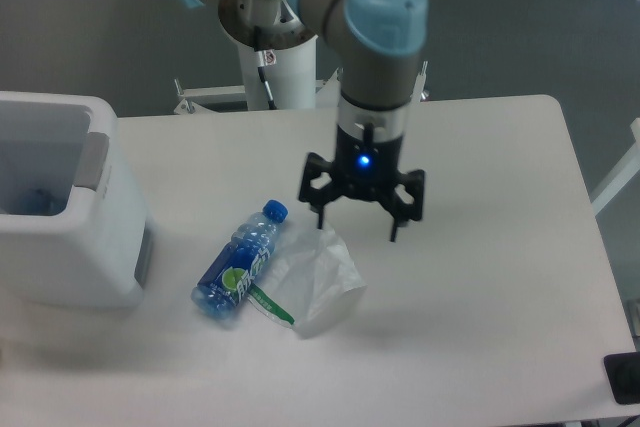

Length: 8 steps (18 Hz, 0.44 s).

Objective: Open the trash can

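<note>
While the gripper (359,215) hangs over the middle of the white table (480,277), its two black fingers spread wide and holding nothing, the trash can (95,257) sits at the table's far left edge, well apart from it. Seen from this fixed camera, the bin lies to the left of the gripper and slightly nearer the front edge; a blue plastic bottle (238,262) and a crumpled clear plastic bag (315,282) lie on the table between the two. The bottle's long axis runs diagonally, cap toward the upper right, and the bag touches its right side, just below the fingertips. The bin's top shows an open cavity (35,172) with something bluish inside, and a grey rectangular tab (92,160) stands along the right rim of that opening, on the side facing the arm. A flat lid closing the top is not visible, so the can reads as already open; the task appears complete or nearly so. Any further action on the bin would call for a long leftward traverse, passing above the bottle, with the grey tab as the nearest point of approach
</note>
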Available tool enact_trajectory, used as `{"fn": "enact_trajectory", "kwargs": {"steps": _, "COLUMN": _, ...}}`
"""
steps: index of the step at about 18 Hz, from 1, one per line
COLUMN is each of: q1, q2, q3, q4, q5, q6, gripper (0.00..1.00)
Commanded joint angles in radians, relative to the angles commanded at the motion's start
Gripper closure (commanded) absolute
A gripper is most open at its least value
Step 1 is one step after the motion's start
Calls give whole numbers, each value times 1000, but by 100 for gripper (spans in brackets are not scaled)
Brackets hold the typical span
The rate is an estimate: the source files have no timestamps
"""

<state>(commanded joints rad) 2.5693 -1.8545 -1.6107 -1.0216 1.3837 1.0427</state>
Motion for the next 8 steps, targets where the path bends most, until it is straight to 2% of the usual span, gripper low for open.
{"fn": "enact_trajectory", "kwargs": {"steps": 4, "q1": 34, "q2": -17, "q3": -11, "q4": 0, "q5": 64, "q6": 117, "gripper": 0}}
{"fn": "enact_trajectory", "kwargs": {"steps": 8, "q1": 51, "q2": -51, "q3": -8, "q4": 2, "q5": 97, "q6": 139, "gripper": 0}}
